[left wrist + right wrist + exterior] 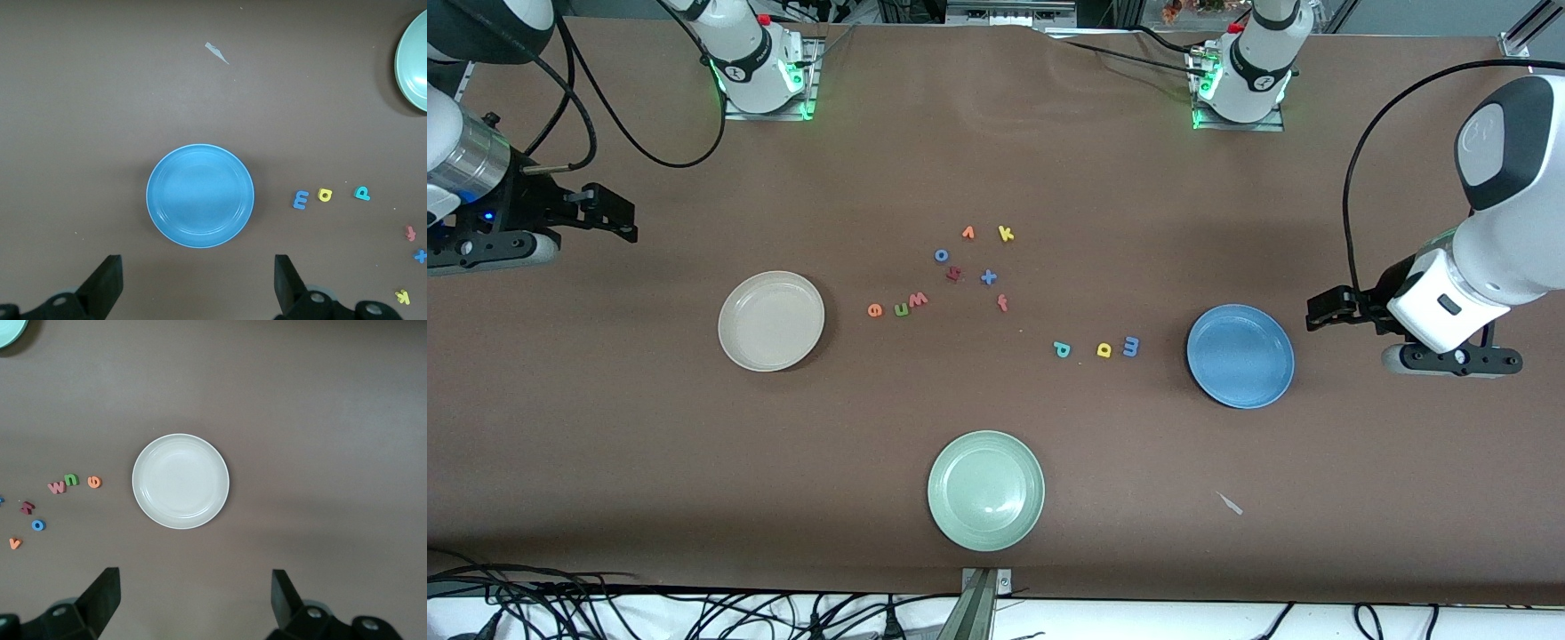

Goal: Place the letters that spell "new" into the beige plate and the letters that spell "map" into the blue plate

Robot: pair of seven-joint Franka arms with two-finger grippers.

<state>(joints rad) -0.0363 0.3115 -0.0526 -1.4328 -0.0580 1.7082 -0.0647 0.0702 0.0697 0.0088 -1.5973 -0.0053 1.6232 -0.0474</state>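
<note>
- Foam letters lie on the table, among them the characters e (875, 309), n (901, 308), w (918, 300), p (1061, 349), a (1104, 349), m (1130, 346), o (941, 255), k (1006, 234), x (988, 277), v, y.
- No printed labels or brands readable.

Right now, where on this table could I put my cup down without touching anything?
Bare cloth lies between the beige plate and the green plate, and between the green plate and the blue plate. It is crowded mid-table, where foam letters scatter between the beige and blue plates.
</note>
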